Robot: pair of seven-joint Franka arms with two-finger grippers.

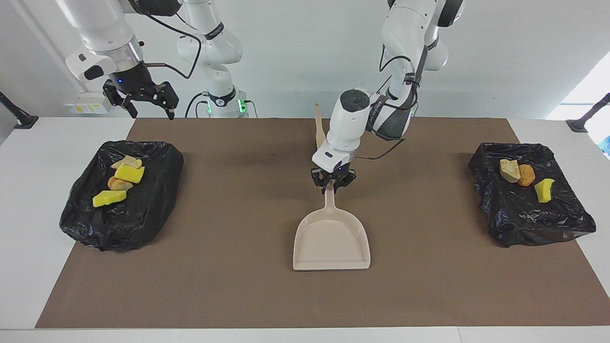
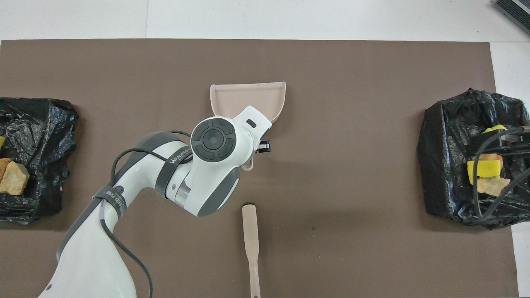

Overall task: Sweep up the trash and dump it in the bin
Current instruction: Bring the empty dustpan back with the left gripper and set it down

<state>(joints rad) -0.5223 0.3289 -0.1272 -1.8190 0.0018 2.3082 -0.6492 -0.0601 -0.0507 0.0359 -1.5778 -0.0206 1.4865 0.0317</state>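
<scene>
Trash: seven chunks, all off the tabletop already. Four (image 1: pixel 120 181) lie in the bin (image 1: pixel 157 190) at the right arm's end; three (image 1: pixel 524 177) lie in the other bin (image 1: pixel 562 214) at the left arm's end.
Dustpan (image 1: pixel 332 240): at the brown mat (image 1: pixel 228 267) mid-table, pan empty, mouth turned away from the robots, handle pointing toward them.
Left gripper (image 1: pixel 332 183): down at the dustpan handle with its jaws either side of it; whether they are clamped on it or just slack around it I cannot tell.
Brush (image 2: pixel 251 240): lies on the mat nearer to the robots than the dustpan, in line with its handle, touched by nothing.
Right gripper (image 1: pixel 143 102): waits in the air with its jaws apart, over the tabletop edge near the bin at its own end.
Step in hand: by my reading, setting the empty dustpan down to finish.
Doing it well: set the pan flat on the mat, part the jaws fully before rising, and lift straight up so the handle is not dragged or the brush nudged.
Writing: a grey band on the left arm carries lettering beginning "WANUE"; the rest is not legible.
</scene>
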